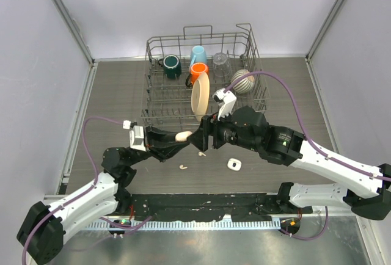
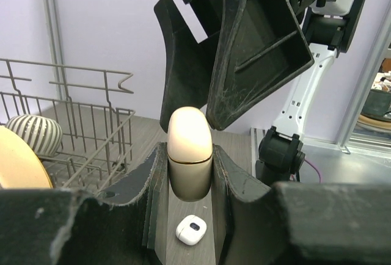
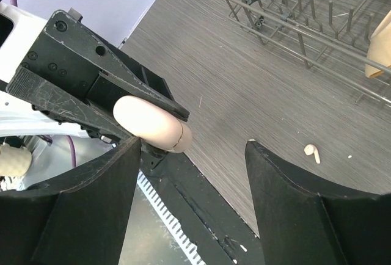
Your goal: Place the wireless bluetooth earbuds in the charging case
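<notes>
My left gripper (image 1: 181,137) is shut on a closed cream charging case (image 1: 184,135) with a gold seam, held above the table. In the left wrist view the case (image 2: 190,134) stands upright between my fingers (image 2: 153,173). My right gripper (image 1: 204,137) is open, its jaws spread wide right beside the case top; the case (image 3: 153,125) sits at the left finger (image 3: 91,204), and I cannot tell if they touch. One cream earbud (image 1: 183,167) lies on the table below the grippers, another (image 1: 203,153) lies under the right gripper. One earbud shows in the right wrist view (image 3: 312,152).
A second small white case (image 1: 234,164) lies closed on the table, also in the left wrist view (image 2: 191,229). A wire dish rack (image 1: 157,103) with mugs, a glass, a striped bowl (image 1: 242,82) and a cream plate (image 1: 200,94) stands just behind the grippers.
</notes>
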Motion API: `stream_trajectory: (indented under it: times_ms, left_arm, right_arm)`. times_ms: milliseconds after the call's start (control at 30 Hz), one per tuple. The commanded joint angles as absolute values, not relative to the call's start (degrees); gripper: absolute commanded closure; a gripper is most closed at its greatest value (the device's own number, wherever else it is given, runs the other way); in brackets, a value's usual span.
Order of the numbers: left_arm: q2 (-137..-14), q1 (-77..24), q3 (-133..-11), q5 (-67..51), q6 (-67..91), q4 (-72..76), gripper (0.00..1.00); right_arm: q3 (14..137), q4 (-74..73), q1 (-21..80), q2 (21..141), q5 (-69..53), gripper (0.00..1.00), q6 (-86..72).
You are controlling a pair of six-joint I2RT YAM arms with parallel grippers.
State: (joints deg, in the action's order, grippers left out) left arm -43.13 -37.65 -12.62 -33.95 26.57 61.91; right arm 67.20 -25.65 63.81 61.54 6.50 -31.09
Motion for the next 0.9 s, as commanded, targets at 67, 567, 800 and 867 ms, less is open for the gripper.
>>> stream_trajectory:
  times_ms: [67,567,800,867]
  left_arm:
    - [-42.36,-37.44,-15.2,-34.36,25.49,64.16,1.0]
    - [-40.69,-37.44,-17.49,-41.92,26.54,63.28,1.0]
    - [-41.83,-37.44,-18.89,-44.73,27.07,63.11,1.0]
    - [-42.1,-37.44,-18.72,-44.82,27.16,63.1,1.0]
  right_arm:
    - [69.17,-25.14,64.25,61.61,7.74,0.26,-29.88]
    - [66.71,-23.64,64.25,58.19,16.79,0.27,-33.84]
    - [67.32,-23.47,64.25,59.06,17.31,0.26,-34.45]
    - [67.59,-23.47,64.25,59.15,17.31,0.26,-34.63]
